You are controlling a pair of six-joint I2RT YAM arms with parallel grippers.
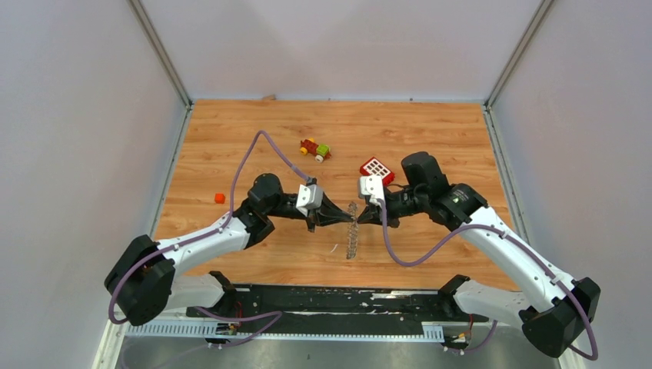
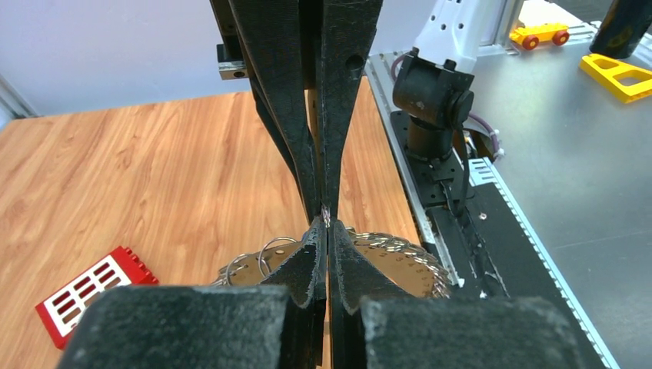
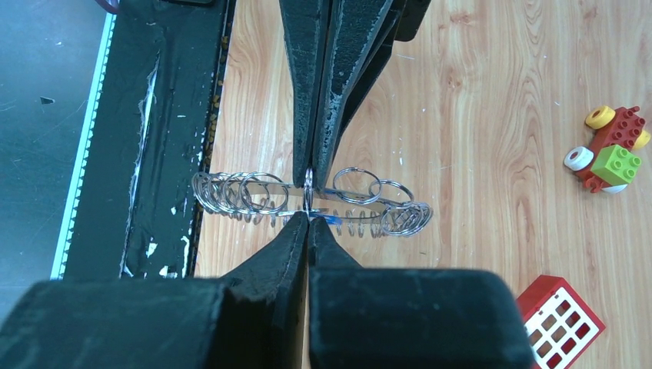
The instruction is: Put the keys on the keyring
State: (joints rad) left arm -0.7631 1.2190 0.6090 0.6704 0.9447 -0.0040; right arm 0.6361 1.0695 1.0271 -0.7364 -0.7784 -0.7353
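Observation:
The keyring (image 1: 352,234) is held on edge in the air over the table's middle, a grey disc fringed with silver rings. My left gripper (image 1: 344,217) and right gripper (image 1: 361,217) meet tip to tip at its upper rim, both shut on it. In the left wrist view my left gripper (image 2: 327,228) pinches a thin metal sliver, with the keyring (image 2: 419,265) behind. In the right wrist view my right gripper (image 3: 309,218) pinches the keyring (image 3: 254,194) at its rim. A small blue piece (image 3: 332,221) shows right beside the tips. The small dark key is not in sight.
A red block with white squares (image 1: 377,168) lies behind the right gripper and shows in both wrist views (image 2: 92,288) (image 3: 565,319). A red-yellow-green toy (image 1: 315,149) (image 3: 611,150) lies farther back. A small orange cube (image 1: 220,197) sits at the left. The black base rail (image 1: 323,300) runs along the near edge.

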